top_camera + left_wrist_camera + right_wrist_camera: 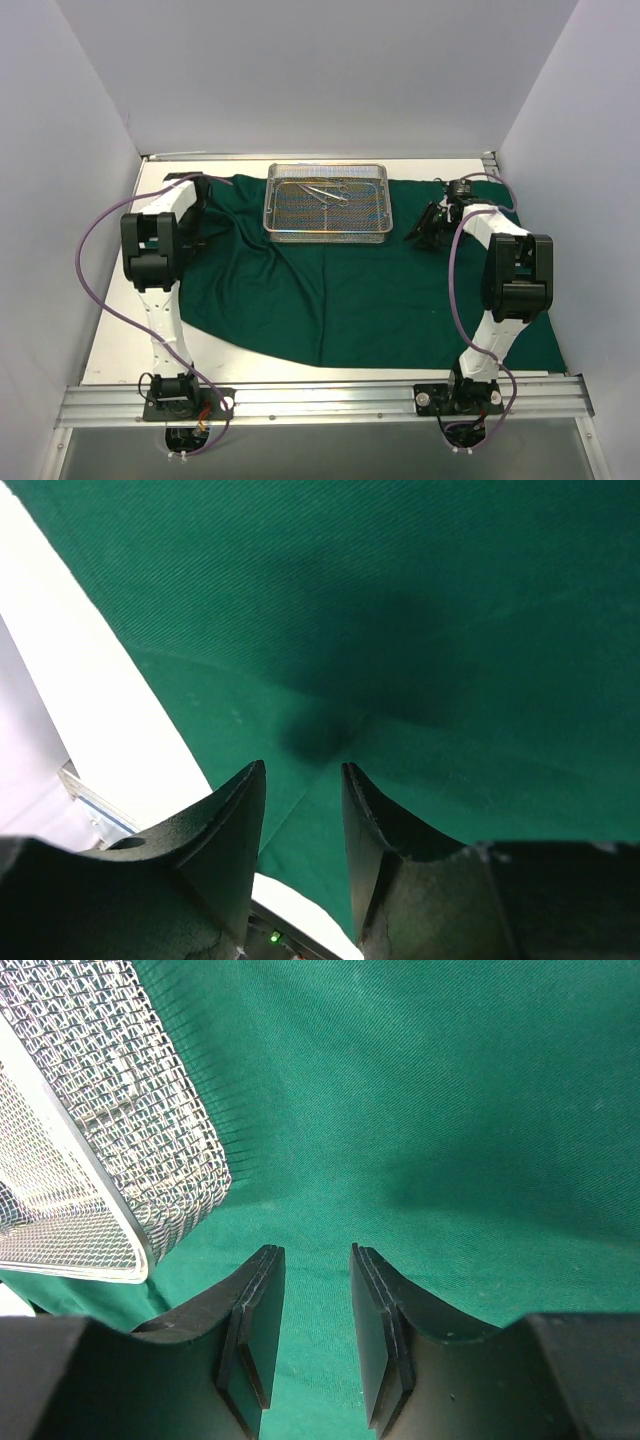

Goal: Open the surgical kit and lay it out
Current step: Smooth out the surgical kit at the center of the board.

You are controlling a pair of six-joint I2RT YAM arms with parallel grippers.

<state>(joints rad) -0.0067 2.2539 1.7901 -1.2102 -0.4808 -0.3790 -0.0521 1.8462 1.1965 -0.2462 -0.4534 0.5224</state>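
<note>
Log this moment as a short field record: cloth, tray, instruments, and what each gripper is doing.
cloth: dark green cloth spread flat over the table
tray: wire-mesh tray sitting on the cloth, far centre
instruments: metal instruments lying inside the tray
left gripper: left gripper open, empty, above the cloth near its left edge
right gripper: right gripper open, empty, above the cloth just right of the tray

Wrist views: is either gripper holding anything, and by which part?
Nothing is held. The left gripper and right gripper are both open, with the green cloth visible beyond the gap.
</note>
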